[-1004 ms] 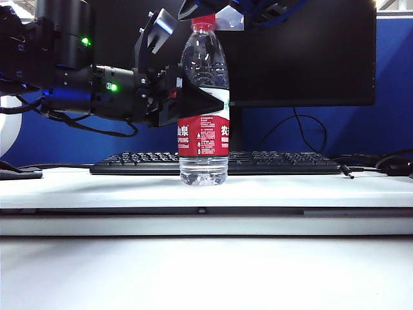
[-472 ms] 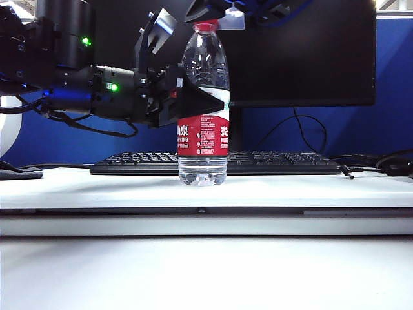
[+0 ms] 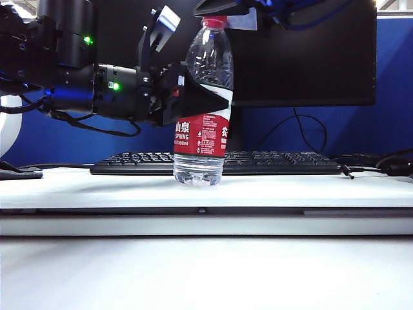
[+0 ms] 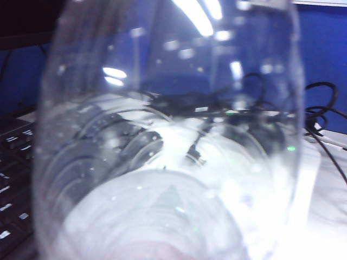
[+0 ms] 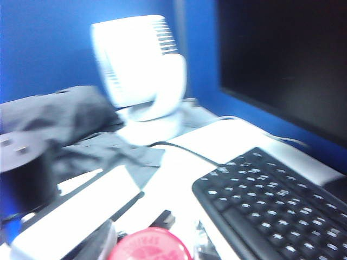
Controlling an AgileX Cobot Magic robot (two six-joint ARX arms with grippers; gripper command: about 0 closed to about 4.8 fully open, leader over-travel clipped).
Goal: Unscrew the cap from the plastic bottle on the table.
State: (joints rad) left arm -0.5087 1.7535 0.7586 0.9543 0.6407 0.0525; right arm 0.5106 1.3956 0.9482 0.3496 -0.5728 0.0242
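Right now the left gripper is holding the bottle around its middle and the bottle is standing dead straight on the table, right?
Not quite. The left gripper does hold the bottle around its middle, but the bottle leans, its red cap off to the right of its base on the table. The exterior view shows this.

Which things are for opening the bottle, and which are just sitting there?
For the job:
- bottle, tilted, on the table
- red cap
- left gripper, clamped on the bottle's middle
- right gripper, at the cap from above

Just there:
- keyboard
- monitor
- white fan
- cables
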